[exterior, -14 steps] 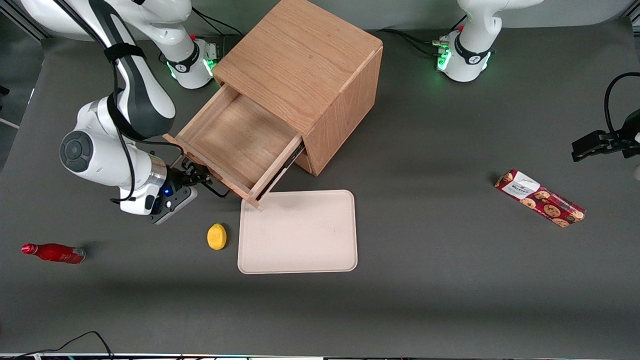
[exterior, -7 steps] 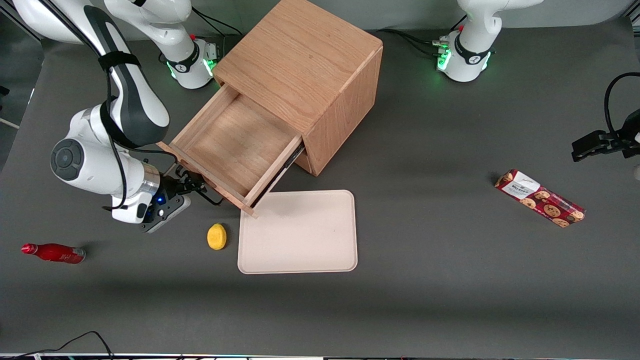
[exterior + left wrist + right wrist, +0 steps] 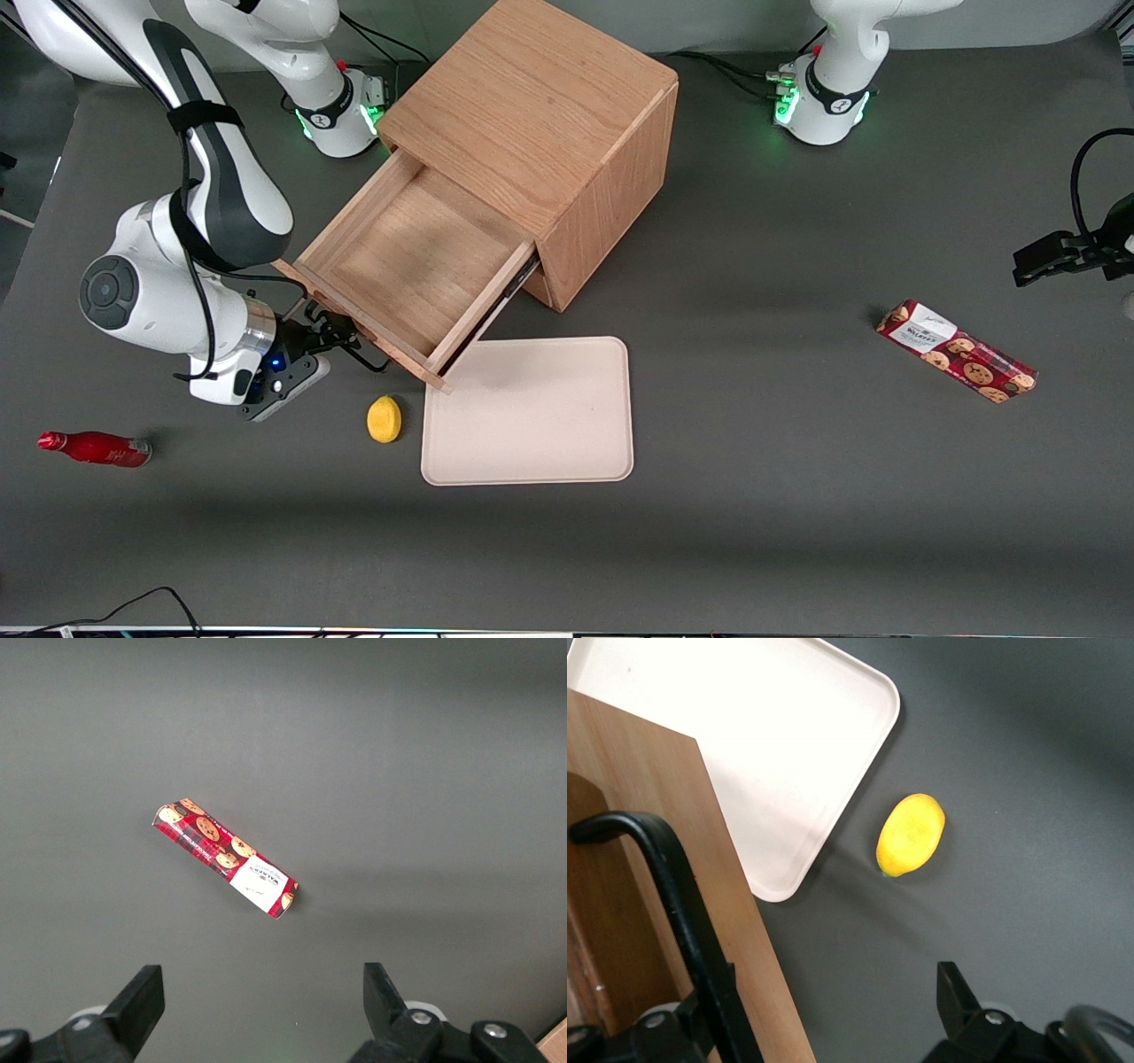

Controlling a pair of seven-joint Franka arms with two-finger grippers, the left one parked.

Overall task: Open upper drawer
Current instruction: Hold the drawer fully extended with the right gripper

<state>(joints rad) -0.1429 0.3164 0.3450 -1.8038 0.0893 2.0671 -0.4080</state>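
The upper drawer [image 3: 407,257] of the oak cabinet [image 3: 532,115] stands pulled well out, and its wooden box is empty. Its thin black bar handle [image 3: 354,353] is on the front panel, at the end away from the cabinet. My right gripper [image 3: 330,337] is at that handle, level with the front panel. In the right wrist view the gripper [image 3: 830,983] is open, its jaws wide apart. The handle [image 3: 682,904] and the panel's edge [image 3: 749,939] run past one finger [image 3: 709,1005]; the other finger [image 3: 955,997] hangs over bare table. The bottom drawer is hidden.
A cream tray [image 3: 532,412] lies by the drawer's front corner, nearer the front camera, with a lemon [image 3: 384,418] beside it. A red bottle [image 3: 93,447] lies toward the working arm's end. A cookie packet [image 3: 957,350] lies toward the parked arm's end.
My right arm has drawn away from the cabinet with the gripper at the handle. The upper drawer has slid further out with it.
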